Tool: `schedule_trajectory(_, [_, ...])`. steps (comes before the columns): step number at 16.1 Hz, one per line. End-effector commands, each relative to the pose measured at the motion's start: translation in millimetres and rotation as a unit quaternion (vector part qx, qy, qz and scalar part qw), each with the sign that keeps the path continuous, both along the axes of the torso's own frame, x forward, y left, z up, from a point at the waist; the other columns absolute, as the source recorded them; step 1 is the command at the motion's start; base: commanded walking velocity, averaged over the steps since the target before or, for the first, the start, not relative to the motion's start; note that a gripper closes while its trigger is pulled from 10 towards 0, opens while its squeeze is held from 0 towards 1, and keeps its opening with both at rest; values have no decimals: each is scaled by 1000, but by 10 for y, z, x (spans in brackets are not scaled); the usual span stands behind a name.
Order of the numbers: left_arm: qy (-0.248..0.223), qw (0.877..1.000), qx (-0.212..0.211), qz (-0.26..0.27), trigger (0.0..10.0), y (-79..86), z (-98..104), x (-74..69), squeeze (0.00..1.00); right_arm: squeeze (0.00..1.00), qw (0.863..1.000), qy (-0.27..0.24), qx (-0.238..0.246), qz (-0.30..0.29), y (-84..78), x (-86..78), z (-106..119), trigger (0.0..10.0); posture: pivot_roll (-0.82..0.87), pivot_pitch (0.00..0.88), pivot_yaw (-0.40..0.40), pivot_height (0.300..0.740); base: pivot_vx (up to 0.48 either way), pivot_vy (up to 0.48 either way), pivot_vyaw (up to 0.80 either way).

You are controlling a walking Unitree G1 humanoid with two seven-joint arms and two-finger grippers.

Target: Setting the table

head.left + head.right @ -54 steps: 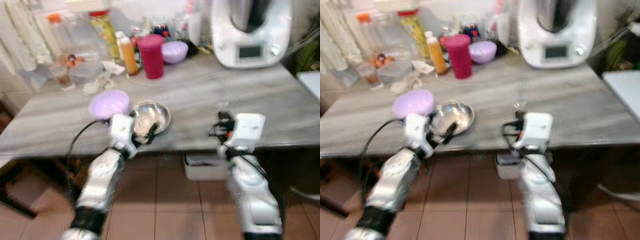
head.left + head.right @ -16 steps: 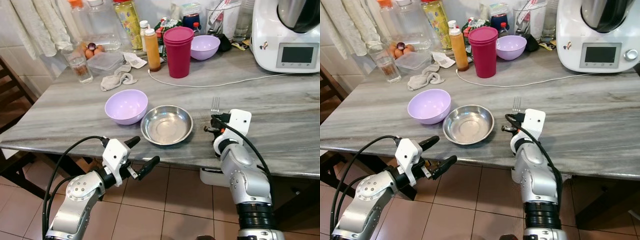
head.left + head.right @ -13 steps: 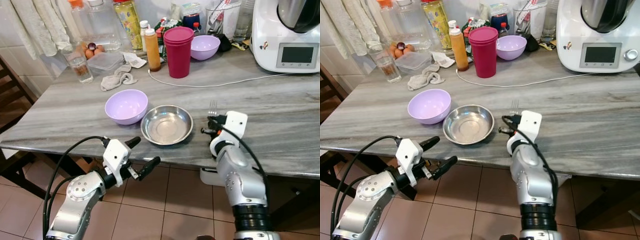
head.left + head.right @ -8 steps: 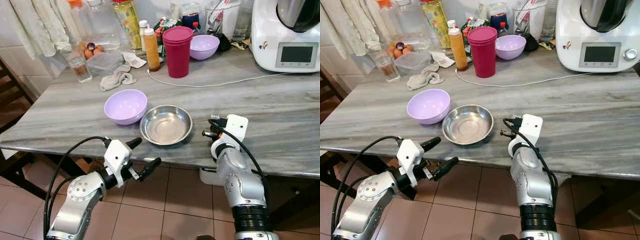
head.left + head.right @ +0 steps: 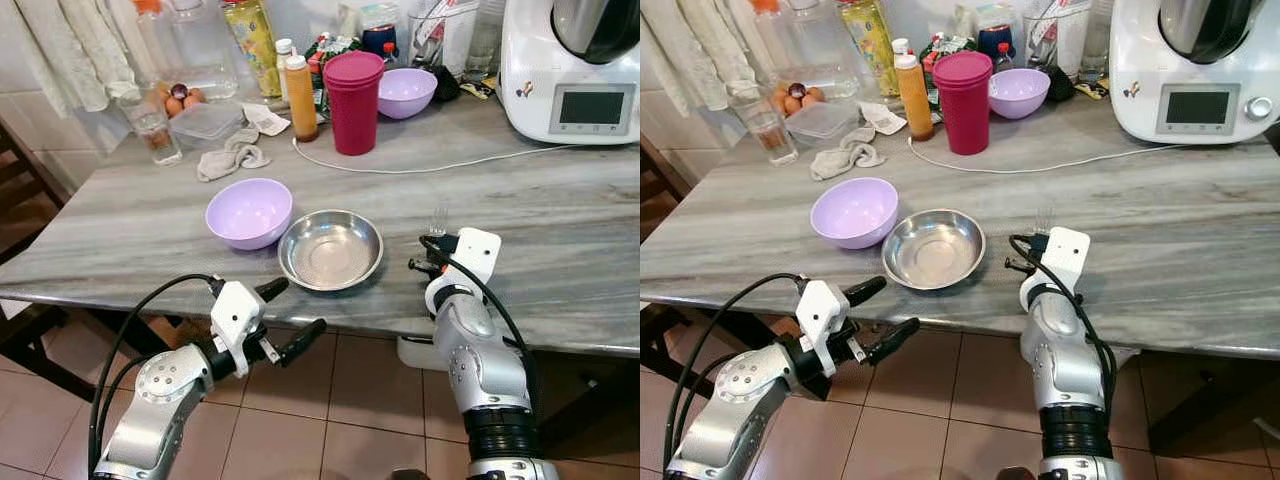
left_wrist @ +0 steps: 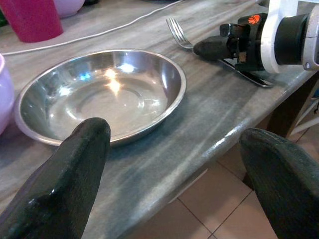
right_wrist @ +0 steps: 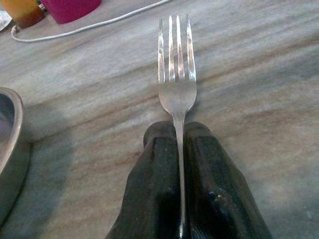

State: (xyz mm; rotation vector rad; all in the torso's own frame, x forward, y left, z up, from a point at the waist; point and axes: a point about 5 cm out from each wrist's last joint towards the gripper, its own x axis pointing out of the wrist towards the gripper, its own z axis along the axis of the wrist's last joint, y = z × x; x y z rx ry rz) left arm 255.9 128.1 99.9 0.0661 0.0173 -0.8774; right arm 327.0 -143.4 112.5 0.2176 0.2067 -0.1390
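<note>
A shallow steel dish (image 5: 331, 249) sits near the front edge of the grey marble table (image 5: 560, 210), with a lilac bowl (image 5: 249, 212) to its left. My right gripper (image 5: 425, 255) is just right of the dish. It is shut on the handle of a steel fork (image 7: 177, 64), whose tines point away from me, flat and very low over the tabletop. My left gripper (image 5: 290, 312) hangs open just off the table's front edge, in front of the dish (image 6: 104, 94), with nothing between its fingers (image 6: 75, 164). The left wrist view also shows the fork (image 6: 177, 34).
At the back stand a red cup (image 5: 352, 100), a second lilac bowl (image 5: 405, 90), an orange bottle (image 5: 298, 85), a glass (image 5: 155, 125), a crumpled cloth (image 5: 230, 158) and a white kitchen machine (image 5: 570, 60). Its white cable (image 5: 440, 167) crosses the table. A dark chair (image 5: 20, 200) is at the left.
My left gripper has drawn back from the steel dish's rim to just off the table edge and stands open. The right gripper keeps the fork and has moved down beside the dish.
</note>
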Motion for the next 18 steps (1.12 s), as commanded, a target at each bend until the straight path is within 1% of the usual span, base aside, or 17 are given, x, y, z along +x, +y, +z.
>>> schedule_trajectory(1, [-2, 1000, 3, -2, 10000, 17, 14, -17, 0, 1000, 1000, 21, 10, 7, 54, -3, -82, 10000, -290, 82, 135, 740, 0, 0, 0])
schedule_trajectory(3, [-2, 1000, 3, -2, 10000, 11, 10, -19, 0, 1000, 1000, 18, 13, 11, 86, 13, -81, 10000, -290, 82, 133, 740, 0, 0, 0])
schedule_trajectory(6, [0, 1000, 3, -1, 10000, 0, -1, -27, 0, 1000, 1000, 21, 12, 19, 88, 26, -95, 10000, -289, 83, 132, 740, 0, 0, 0])
schedule_trajectory(9, [0, 1000, 2, 0, 10000, -13, -2, -31, 0, 1000, 1000, 19, 7, 17, 37, 30, -85, 10000, -289, 82, 130, 740, 0, 0, 0])
schedule_trajectory(11, [-1, 1000, 3, 2, 10000, -15, 2, -21, 0, 1000, 1000, 11, -5, 14, -8, 17, -55, 10000, -292, 78, 130, 740, 0, 0, 0])
schedule_trajectory(13, [-2, 1000, 2, 2, 10000, -21, 6, -12, 0, 1000, 1000, 12, -7, 13, -22, 5, -71, 10000, -294, 77, 131, 740, 0, 0, 0])
schedule_trajectory(15, [-4, 1000, 2, 3, 10000, -25, 14, -4, 0, 1000, 1000, -5, -18, 24, -4, -1, -24, 10000, -294, 77, 131, 740, 0, 0, 0])
schedule_trajectory(16, [-9, 1000, -3, 5, 10000, -28, 41, 15, 0, 1000, 999, -25, -40, 26, -9, -22, 56, 10000, -296, 74, 131, 740, 0, 0, 0])
schedule_trajectory(18, [-10, 1000, -8, 5, 10000, -30, 66, 23, 0, 1000, 997, -43, -59, 24, -43, -74, 142, 10000, -291, 70, 128, 740, 0, 0, 0])
